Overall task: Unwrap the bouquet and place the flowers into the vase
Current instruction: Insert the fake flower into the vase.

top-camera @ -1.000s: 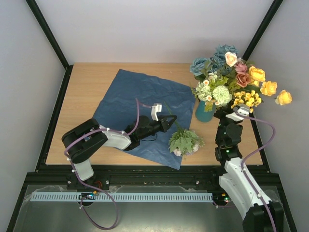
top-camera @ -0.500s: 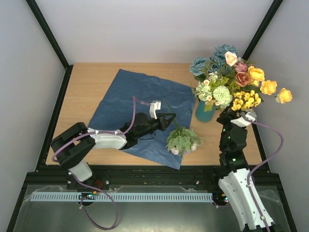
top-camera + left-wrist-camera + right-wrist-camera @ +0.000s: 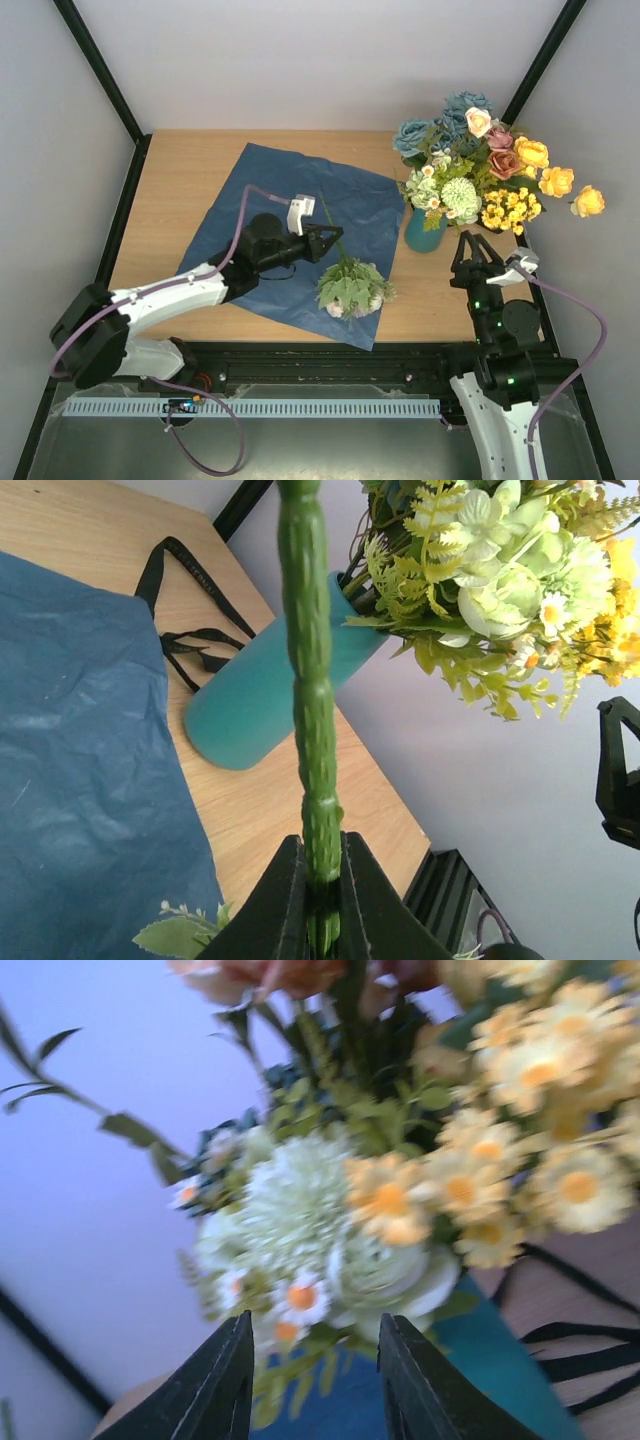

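My left pincer [image 3: 328, 240] is clamped tight on a green stem [image 3: 305, 660], one jaw either side of it. The stem's pale-green bloom cluster [image 3: 350, 288] sits just beyond and below the fingertips, over the blue paper [image 3: 270, 190] spread underneath. Straight ahead of that pincer stands the teal vase [image 3: 422, 236], flowers [image 3: 480, 160] packed into it, with a black ribbon [image 3: 185, 605] lying by its base. My right pincer [image 3: 478, 262] is apart and holds nothing. It's just short of the vase, with blooms above its fingertips.

Overhead view from behind, both wrist views near vase [image 3: 250, 710]
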Tool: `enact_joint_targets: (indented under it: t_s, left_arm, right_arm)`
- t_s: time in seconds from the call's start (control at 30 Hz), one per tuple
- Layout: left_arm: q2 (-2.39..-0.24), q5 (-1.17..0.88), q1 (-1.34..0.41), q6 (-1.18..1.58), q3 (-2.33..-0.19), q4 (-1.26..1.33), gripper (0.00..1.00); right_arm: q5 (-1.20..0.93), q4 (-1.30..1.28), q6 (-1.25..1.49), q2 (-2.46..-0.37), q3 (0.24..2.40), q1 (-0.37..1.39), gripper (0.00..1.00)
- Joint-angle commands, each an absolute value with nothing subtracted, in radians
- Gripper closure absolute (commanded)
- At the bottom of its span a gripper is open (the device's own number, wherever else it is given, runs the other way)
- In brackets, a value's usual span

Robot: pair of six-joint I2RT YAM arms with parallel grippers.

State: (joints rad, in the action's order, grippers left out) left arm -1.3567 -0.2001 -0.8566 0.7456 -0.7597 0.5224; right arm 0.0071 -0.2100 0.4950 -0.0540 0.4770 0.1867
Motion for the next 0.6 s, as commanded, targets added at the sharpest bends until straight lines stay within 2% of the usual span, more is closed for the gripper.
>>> enact_joint_targets:
  t_s: [0.0, 0.07, 0.2, 0.43, 0.57]
  left_arm:
    - [-1.236, -0.322, -0.810, 0.712, -0.781, 0.308, 0.98]
    - [-1.194, -0.387, -0.786, 0.713, -0.778, 0.264, 0.98]
    - [-1.129, -0.513, -0.726, 0.697, -0.786, 0.137, 0.98]
    - [-1.063, -0.699, -0.643, 0.712, -0.776, 0.029, 0.98]
    - [-1.075, -0.837, -0.603, 0.743, -0.735, 0.061, 0.98]
  right_arm:
    - [-0.284, -0.313, 0.577, -0.034, 0.527, 0.195, 0.64]
    - [-0.402, -0.297, 0.563, -0.052, 0.525, 0.198, 0.63]
    - [-0.483, -0.328, 0.555, -0.064, 0.541, 0.202, 0.64]
    - [-0.586, -0.289, 0.545, -0.070, 0.524, 0.209, 0.65]
    - [-0.610, -0.287, 0.497, -0.089, 0.532, 0.220, 0.64]
